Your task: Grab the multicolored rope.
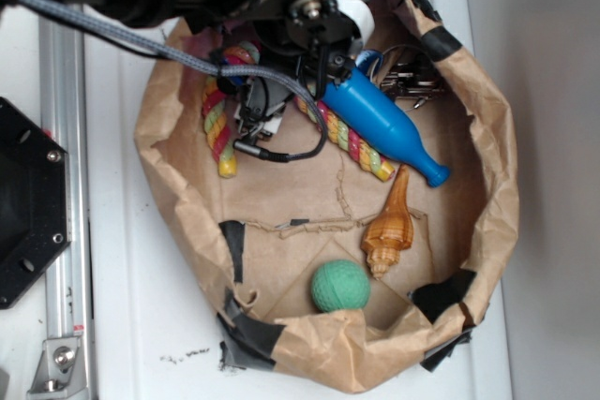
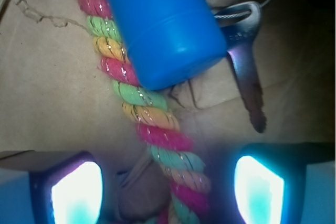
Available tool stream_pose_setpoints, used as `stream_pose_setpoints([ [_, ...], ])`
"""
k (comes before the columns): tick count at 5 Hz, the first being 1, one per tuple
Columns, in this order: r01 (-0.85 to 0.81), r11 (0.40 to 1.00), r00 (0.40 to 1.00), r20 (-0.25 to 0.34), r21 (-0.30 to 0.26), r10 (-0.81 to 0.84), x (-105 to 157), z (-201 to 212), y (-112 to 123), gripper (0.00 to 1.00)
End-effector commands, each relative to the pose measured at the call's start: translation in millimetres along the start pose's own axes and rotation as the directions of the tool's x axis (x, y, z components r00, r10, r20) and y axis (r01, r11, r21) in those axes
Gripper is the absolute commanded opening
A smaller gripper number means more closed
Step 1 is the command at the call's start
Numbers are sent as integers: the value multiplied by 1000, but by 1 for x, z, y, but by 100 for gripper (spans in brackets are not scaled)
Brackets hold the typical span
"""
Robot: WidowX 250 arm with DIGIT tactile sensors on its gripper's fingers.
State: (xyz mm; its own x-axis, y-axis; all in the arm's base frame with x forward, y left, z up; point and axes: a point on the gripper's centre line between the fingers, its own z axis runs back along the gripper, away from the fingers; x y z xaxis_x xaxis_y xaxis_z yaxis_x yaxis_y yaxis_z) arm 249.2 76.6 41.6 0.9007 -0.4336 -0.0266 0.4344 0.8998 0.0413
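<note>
Inside paper bag point(image 1: 487, 194), spread gripper point(image 2: 167, 190) straddles multicolored rope point(image 2: 157, 124).

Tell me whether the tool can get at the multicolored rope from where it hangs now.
Probably yes: the tool hangs open, and the multicolored rope runs between its fingers over bare paper. The blue bottle overlaps the rope only farther along.
</note>
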Motion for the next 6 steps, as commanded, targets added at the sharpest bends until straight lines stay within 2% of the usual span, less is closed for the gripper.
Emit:
stream_pose_setpoints([
  [1,-88,996,993,83,0,88,11,-11,8,100],
  [2,-106,994,989,101,-12,107,17,-22,14,100],
  [3,-189,979,976,96,-70,196,15,-29,27,100],
  [4,-190,980,977,88,-57,195,13,-33,23,100],
  [5,-198,980,977,74,-13,198,9,-34,19,0],
  [6,-197,980,978,69,18,196,8,-35,17,0],
])
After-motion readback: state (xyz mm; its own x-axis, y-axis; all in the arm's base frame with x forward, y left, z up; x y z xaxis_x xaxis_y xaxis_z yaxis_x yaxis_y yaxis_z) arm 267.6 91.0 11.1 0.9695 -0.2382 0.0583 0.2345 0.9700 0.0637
